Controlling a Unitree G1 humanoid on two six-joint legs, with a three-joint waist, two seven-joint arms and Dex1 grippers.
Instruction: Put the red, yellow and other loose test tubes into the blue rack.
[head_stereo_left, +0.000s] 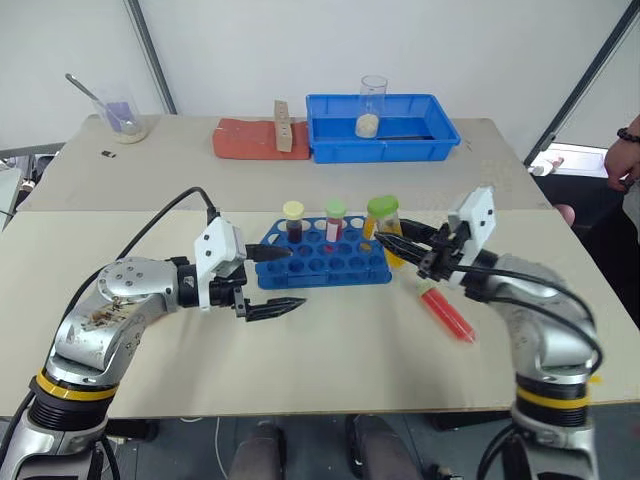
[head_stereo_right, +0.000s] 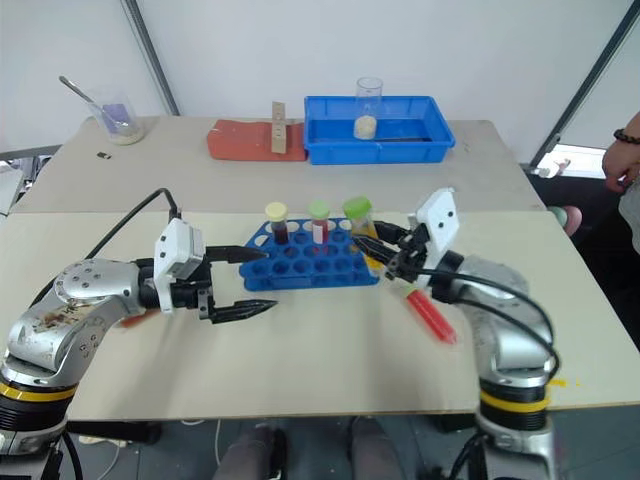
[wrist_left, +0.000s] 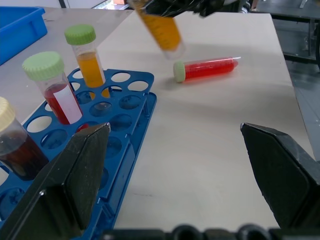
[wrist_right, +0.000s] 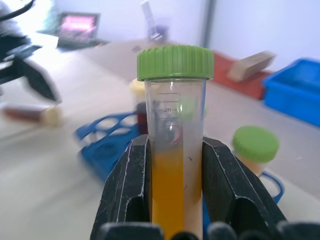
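Right tool (wrist_right: 172, 200) clamps yellow-orange tube (wrist_right: 172, 165) (green cap) above blue rack (head_stereo_left: 325, 262).

Arms: silver metal shells, scuffed. Yellow/black band nr each elbow. White camera blocks on wrists. Black cables. Left gripper (head_stereo_left: 268, 281), right gripper (head_stereo_left: 405, 238): black two-finger, tapered tips, nr blue rack (head_stereo_left: 322, 263).

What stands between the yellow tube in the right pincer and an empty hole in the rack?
Nothing visible. The right pincer holds the yellow tube at the rack's right end. Three capped tubes fill back-row holes; the front rows are open. The left pincer is at the opposite end.
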